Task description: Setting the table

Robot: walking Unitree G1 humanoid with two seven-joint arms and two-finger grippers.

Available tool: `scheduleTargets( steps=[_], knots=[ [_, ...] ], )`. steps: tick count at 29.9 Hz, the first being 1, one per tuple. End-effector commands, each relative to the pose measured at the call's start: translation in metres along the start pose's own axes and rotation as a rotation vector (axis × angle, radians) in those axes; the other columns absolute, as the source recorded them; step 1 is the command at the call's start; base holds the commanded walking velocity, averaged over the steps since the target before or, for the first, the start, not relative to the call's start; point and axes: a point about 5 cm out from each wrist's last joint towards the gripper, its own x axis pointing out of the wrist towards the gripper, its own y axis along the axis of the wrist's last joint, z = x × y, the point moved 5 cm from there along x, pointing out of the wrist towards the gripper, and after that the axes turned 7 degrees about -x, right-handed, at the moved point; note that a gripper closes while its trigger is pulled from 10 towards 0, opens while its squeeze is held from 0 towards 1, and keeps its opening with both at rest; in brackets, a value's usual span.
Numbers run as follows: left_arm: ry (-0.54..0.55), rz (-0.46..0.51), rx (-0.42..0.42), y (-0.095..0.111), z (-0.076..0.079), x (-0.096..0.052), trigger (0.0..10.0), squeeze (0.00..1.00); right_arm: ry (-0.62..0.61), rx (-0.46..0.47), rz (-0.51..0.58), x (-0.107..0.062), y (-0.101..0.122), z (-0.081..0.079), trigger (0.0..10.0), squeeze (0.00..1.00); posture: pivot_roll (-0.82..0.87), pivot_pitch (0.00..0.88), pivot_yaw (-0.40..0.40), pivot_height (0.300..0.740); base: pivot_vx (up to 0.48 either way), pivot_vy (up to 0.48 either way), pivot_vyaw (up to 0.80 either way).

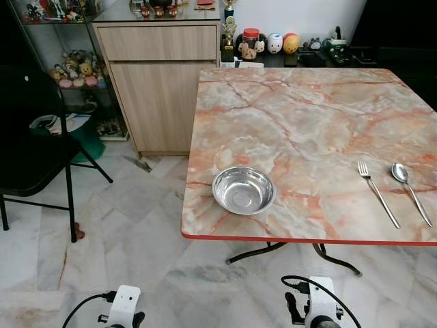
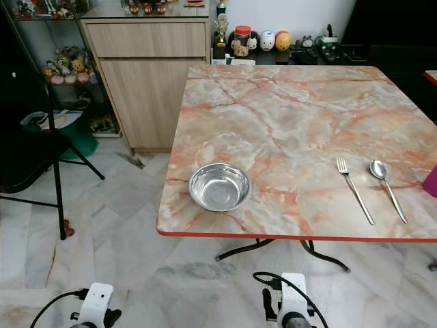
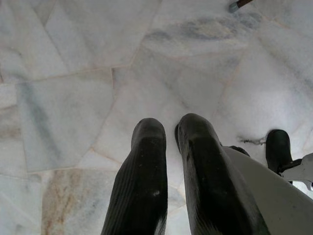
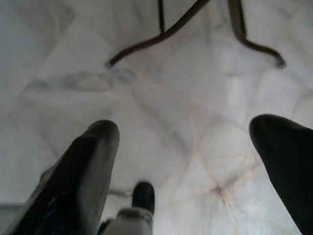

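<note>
A: where's the bowl (image 1: 243,190) rel. to arms?
B: near-left corner of table (image 1: 307,123), fork (image 1: 377,193) + spoon (image 1: 410,191) near-right, long axes running near-far.
A: grippers?
B: both hang low over floor (image 3: 73,98). left gripper (image 3: 169,128) fingers nearly together, holding nothing; right gripper (image 4: 186,132) spread wide, empty.
A: nearer arm for cutlery?
B: right, I'd say. bowl sits between the two.

The table (image 1: 300,123) carries one steel bowl (image 1: 243,190) near its front edge toward the left corner, plus one fork (image 1: 377,193) and one spoon (image 1: 410,189) side by side near the front right corner.
</note>
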Motion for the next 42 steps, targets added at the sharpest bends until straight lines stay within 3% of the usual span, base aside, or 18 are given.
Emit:
scheduleTargets(
  steps=[1, 23, 42],
  knots=[
    [0.003, -0.004, 0.003, -0.0014, -0.0003, -0.0002, 10.0, 0.0, 0.014, -0.003, -0.039, 0.0006, -0.0037, -0.0009, 10.0, 0.0, -0.03, 0.0, 0.0, 0.74, 0.0, 0.0, 0.0],
    [-0.001, -0.018, 0.032, -0.0052, 0.0036, 0.0, 10.0, 0.0, 0.048, 0.057, -0.07, 0.0001, -0.0089, -0.005, 10.0, 0.0, -0.02, 0.0, -0.006, 0.74, 0.0, 0.0, 0.0],
    [0.008, -0.023, 0.03, -0.0075, 0.0013, -0.0009, 10.0, 0.0, 0.05, 0.054, -0.065, 0.0001, -0.0081, -0.0051, 10.0, 0.0, -0.02, 0.0, -0.006, 0.74, 0.0, -0.387, 0.0]
  ],
)
